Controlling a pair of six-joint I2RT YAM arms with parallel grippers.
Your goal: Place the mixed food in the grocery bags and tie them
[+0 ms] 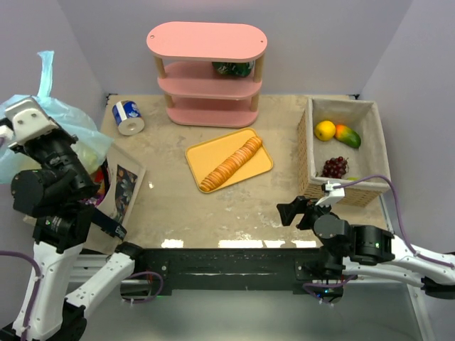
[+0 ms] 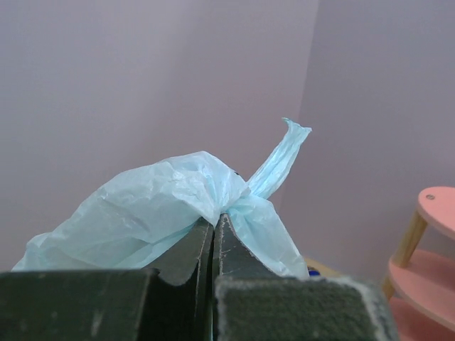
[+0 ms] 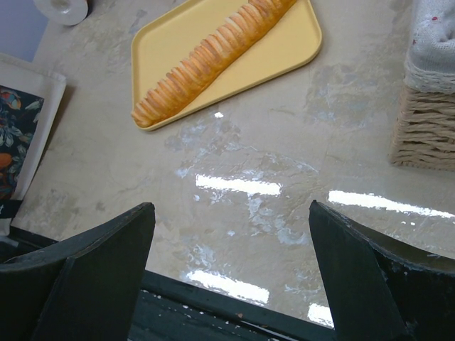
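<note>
Grocery bag of thin, crinkled, light-blue plastic was gripped in the left pincer, whose jaws were pressed together on a gathered fold of it. One twisted handle rose above the grip. In the top view the bag hung raised at the table's left edge, beside the left arm. Yellow and red shapes showed dimly through the plastic, too vague to name.

Right pincer hovered low over bare table near the front edge. Its jaws stood wide apart and held nothing.

Wicker basket, cloth-lined, stood just beside that pincer on the right and held a yellow fruit, a red-green fruit and dark grapes.

Other items:
- yellow tray at mid-table, carrying a long sliced loaf
- blue-and-white paper roll on its side at the far left
- pink shelf against the back wall
- cream bag with a dark printed panel — lying by the grocery bag
</note>
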